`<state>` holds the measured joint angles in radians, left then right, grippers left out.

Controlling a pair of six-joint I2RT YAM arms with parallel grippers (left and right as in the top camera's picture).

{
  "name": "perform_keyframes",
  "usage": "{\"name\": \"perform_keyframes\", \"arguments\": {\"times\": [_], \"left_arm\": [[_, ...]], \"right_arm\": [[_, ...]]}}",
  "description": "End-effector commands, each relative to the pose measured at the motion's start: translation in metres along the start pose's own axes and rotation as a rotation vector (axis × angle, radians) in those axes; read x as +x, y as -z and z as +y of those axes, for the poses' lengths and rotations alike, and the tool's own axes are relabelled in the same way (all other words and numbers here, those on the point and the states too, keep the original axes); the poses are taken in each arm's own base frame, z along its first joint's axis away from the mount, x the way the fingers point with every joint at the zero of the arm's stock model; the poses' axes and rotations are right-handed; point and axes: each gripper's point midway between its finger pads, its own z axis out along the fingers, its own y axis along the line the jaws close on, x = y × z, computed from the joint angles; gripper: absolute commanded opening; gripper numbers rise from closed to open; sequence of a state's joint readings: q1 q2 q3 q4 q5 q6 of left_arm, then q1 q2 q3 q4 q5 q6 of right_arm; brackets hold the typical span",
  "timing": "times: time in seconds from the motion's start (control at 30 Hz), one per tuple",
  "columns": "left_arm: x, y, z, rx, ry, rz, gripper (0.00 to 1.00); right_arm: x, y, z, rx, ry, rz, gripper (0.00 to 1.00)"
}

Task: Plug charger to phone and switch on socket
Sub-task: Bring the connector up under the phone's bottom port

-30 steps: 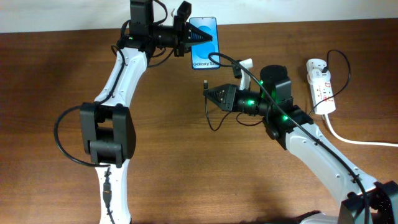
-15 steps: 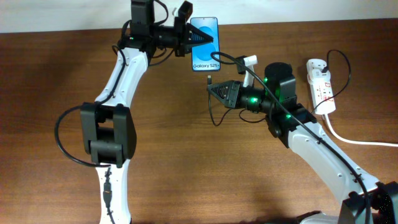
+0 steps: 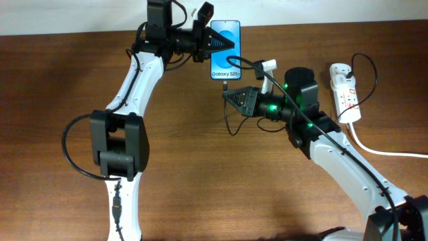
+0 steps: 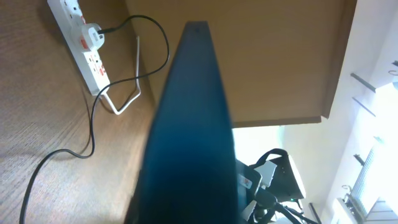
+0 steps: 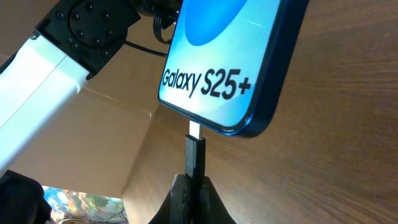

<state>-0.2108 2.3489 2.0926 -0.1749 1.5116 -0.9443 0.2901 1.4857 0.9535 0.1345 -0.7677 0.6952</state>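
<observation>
Gripper on left arm (image 3: 215,45): fingers clamping onto the phone's side, holding it over the far side of the table (image 3: 60,80)
Phone (image 3: 227,63): one; long axis running in line with the plug, its "Galaxy S25+" short edge facing the right arm
Charger plug (image 5: 194,152): one; metal tip pointing straight at the phone's bottom edge, meeting it, looking not yet seated
Gripper on right arm (image 3: 229,98): fingers pinching together on the plug body; being the nearer arm, it is lining up a push along the phone's length
Socket (image 3: 346,90): one strip, lying well apart on the right, nearer the right arm
</observation>
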Motion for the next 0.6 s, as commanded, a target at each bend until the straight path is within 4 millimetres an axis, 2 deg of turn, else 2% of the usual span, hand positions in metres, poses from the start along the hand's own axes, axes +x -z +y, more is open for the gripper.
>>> {"name": "perform_keyframes", "arguments": {"times": [0.0,0.13,0.27,0.43,0.57], "left_arm": [[0.004,0.002,-0.004,0.018,-0.037,0.021,0.00],[0.003,0.002,-0.003,0.015,-0.054,0.017,0.00],[-0.002,0.013,-0.002,0.006,-0.059,-0.008,0.00],[0.000,0.012,-0.002,0.012,-0.058,0.000,0.00],[0.004,0.002,-0.004,0.017,-0.058,0.020,0.00]], "right_arm": [[-0.012,0.006,0.017,-0.030,0.054,-0.025,0.04],[-0.012,0.006,0.017,-0.033,0.055,-0.023,0.04],[-0.012,0.006,0.017,-0.033,0.055,-0.023,0.04],[-0.015,0.006,0.018,-0.034,0.067,-0.039,0.04],[-0.015,0.006,0.018,-0.034,0.066,-0.037,0.04]]}}
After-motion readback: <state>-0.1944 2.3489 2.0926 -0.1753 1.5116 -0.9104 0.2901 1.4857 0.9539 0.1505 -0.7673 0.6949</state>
